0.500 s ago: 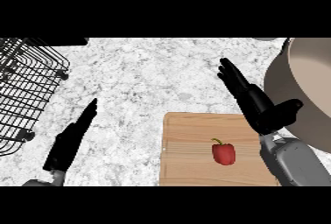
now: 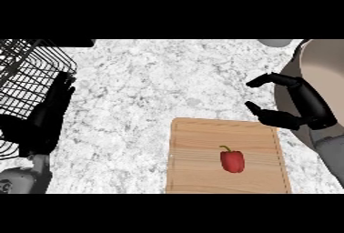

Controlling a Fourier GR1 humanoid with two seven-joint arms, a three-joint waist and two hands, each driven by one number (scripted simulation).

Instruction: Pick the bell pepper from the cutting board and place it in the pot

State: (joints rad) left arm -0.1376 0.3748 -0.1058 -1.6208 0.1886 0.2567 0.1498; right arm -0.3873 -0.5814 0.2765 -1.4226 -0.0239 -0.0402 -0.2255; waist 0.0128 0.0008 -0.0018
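Observation:
A red bell pepper (image 2: 232, 160) with a green stem lies on the wooden cutting board (image 2: 194, 177) at the lower middle right. My right hand (image 2: 302, 107) hovers just beyond the board's far right corner, fingers half curled and spread, holding nothing. It is up and to the right of the pepper, not touching it. The pot (image 2: 329, 77) shows as a big tan bowl with a dark rim at the right edge, partly hidden behind my right hand. My left hand (image 2: 47, 118) is at the left edge with straight fingers pointing up.
A black wire dish rack (image 2: 27, 73) fills the upper left, right beside my left hand. Speckled white counter (image 2: 161, 86) stretches between the rack, the board and the pot. A grey object (image 2: 275, 42) peeks in at the top right.
My right hand has moved right toward the pot and its fingers have curled from straight to half bent. My left hand has shifted left toward the rack. The pepper lies as before.

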